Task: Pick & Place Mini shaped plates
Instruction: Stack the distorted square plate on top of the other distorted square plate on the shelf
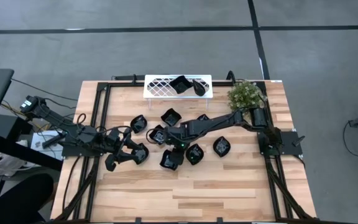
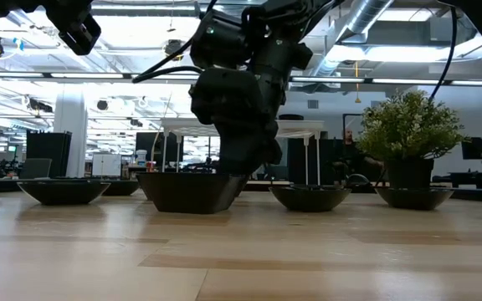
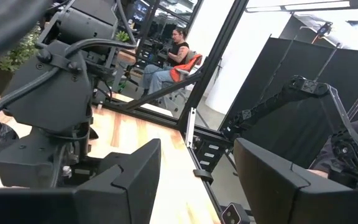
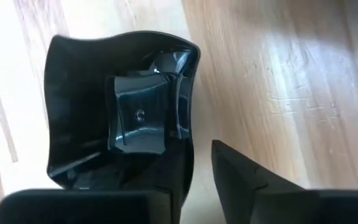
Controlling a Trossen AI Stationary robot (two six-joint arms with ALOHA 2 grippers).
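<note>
Several glossy black mini plates (image 1: 138, 123) rest flat on the wooden table, and two more lie on the white lattice tray (image 1: 160, 87). My right gripper (image 1: 171, 155) reaches down into a wavy-edged square plate (image 4: 92, 93), which sits on the table (image 2: 191, 191). It is open: one finger (image 4: 138, 118) is inside the plate and the other (image 4: 247, 180) is outside its rim. My left gripper (image 3: 197, 180) is open and empty, hovering above the table's left part (image 1: 114, 160) beside a plate (image 1: 138, 152). My right gripper comes from above, pointing down, and straddles the square plate's side rim (image 4: 190, 124). The outer finger stands clear of the rim. Whether the inner finger touches the plate's floor, I cannot tell. The plate rests on the table.
A potted plant (image 1: 246, 96) stands at the far right corner. Other plates (image 1: 194, 154) (image 1: 221, 146) lie close around the right gripper. The black frame rails (image 1: 98, 124) run along the table's sides. Bare wood lies along the near edge. A person sits in the room beyond (image 3: 176, 53).
</note>
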